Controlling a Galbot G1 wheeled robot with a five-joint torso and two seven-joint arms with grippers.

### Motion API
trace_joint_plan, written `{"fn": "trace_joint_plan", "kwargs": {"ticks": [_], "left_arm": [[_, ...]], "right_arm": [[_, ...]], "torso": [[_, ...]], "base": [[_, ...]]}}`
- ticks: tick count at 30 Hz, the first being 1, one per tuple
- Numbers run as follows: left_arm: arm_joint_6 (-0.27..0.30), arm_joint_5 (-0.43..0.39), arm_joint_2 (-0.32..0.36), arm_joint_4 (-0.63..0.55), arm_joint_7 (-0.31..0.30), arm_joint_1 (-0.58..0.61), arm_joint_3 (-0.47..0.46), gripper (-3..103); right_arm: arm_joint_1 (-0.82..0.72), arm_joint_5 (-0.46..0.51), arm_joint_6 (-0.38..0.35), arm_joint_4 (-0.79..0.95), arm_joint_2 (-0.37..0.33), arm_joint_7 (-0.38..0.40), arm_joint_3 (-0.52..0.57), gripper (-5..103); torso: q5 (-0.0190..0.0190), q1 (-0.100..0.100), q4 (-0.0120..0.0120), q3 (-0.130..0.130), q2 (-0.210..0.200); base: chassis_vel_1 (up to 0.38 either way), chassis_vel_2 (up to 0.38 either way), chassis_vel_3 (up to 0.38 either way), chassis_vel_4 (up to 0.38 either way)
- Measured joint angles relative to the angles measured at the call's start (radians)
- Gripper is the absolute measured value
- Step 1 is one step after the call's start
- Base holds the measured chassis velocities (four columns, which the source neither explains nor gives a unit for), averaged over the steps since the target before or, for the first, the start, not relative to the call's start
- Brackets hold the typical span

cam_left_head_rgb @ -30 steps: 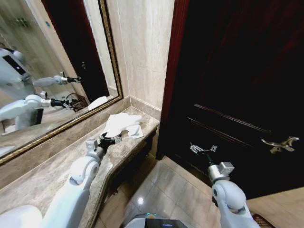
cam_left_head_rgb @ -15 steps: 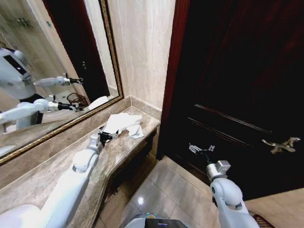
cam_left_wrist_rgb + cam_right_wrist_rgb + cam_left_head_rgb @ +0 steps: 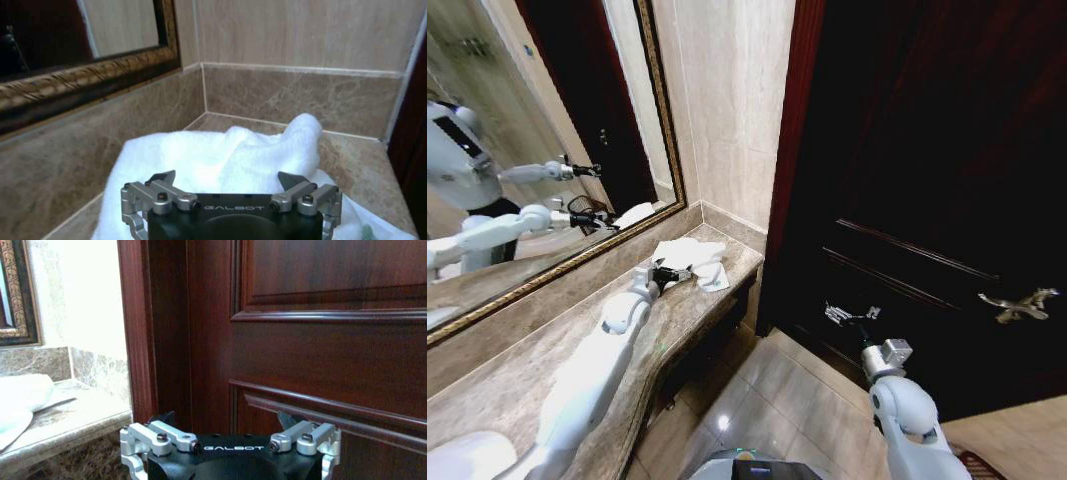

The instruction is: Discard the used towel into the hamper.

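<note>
The used towel (image 3: 689, 259) is lying crumpled on the marble counter (image 3: 547, 350), at the far end of that counter, in the corner where the backsplash under the mirror (image 3: 517, 140) is meeting the tiled side wall. Its bulk is running lengthwise along the counter, with one raised fold standing up toward the wall in the left wrist view and a flatter flap trailing toward the counter's front edge. The left gripper (image 3: 679, 273) is sitting low over the near margin of the cloth, its fingers spread apart with white pile showing between and beyond them; the towel (image 3: 227, 160) is lying directly ahead of the fingertips, so the approach line and the cloth's long axis are appearing roughly aligned. No pinch on the fabric is evident; whether the tips are touching the pile cannot be told. The left arm is plainly the nearer one. The right gripper (image 3: 851, 314) is hanging well apart from the counter, out over the floor in front of the dark wooden door (image 3: 927, 200), fingers likewise spread and holding nothing. A dark wire basket is appearing as a reflection in the mirror, and that may be the hamper (image 3: 589, 212). Judged from this, the grasp is not yet made.
</note>
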Motion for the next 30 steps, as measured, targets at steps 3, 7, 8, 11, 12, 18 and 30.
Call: {"fn": "trace_joint_plan", "kwargs": {"ticks": [3, 7, 8, 11, 12, 18, 30], "left_arm": [[0.000, 0.000, -0.015, 0.057, -0.007, -0.044, 0.027, 100], [-0.006, 0.000, -0.030, 0.103, -0.021, -0.071, 0.041, 97], [-0.006, 0.000, -0.030, 0.103, -0.021, -0.071, 0.041, 97], [-0.032, -0.003, -0.043, 0.141, -0.026, -0.088, 0.052, 89], [-0.036, -0.003, -0.046, 0.146, -0.028, -0.091, 0.054, 82], [-0.049, -0.005, -0.052, 0.153, -0.043, -0.095, 0.056, 60], [-0.069, -0.002, -0.073, 0.161, -0.058, -0.088, 0.061, 16]], "right_arm": [[0.000, 0.003, 0.000, 0.002, -0.001, 0.003, 0.009, 100], [-0.002, 0.008, 0.000, 0.003, -0.001, 0.003, 0.018, 100], [-0.002, 0.008, 0.000, 0.003, -0.001, 0.003, 0.018, 100], [-0.005, 0.013, 0.002, 0.003, -0.003, 0.003, 0.027, 100], [-0.005, 0.015, 0.002, 0.003, -0.005, 0.004, 0.029, 100], [-0.002, 0.024, 0.000, 0.009, -0.018, 0.008, 0.037, 100], [0.023, 0.030, -0.004, 0.002, -0.011, 0.009, 0.037, 100]], "torso": [[0.0001, 0.000, 0.0001, 0.000, 0.000], [0.0001, 0.000, 0.0001, 0.000, 0.000], [0.0001, 0.000, 0.0001, 0.000, 0.000], [0.0001, 0.000, 0.0001, 0.000, 0.000], [0.0001, 0.000, 0.0001, 0.000, 0.000], [0.0000, 0.000, 0.0001, 0.000, 0.000], [0.0001, 0.000, 0.0001, 0.000, 0.000]], "base": [[0.000, 0.000, 0.000, 0.000], [0.000, 0.000, 0.000, 0.000], [0.000, 0.000, 0.000, 0.000], [0.000, 0.000, 0.000, 0.000], [0.000, 0.000, 0.000, 0.000], [0.000, 0.000, 0.000, 0.000], [0.000, 0.000, 0.000, 0.000]]}}
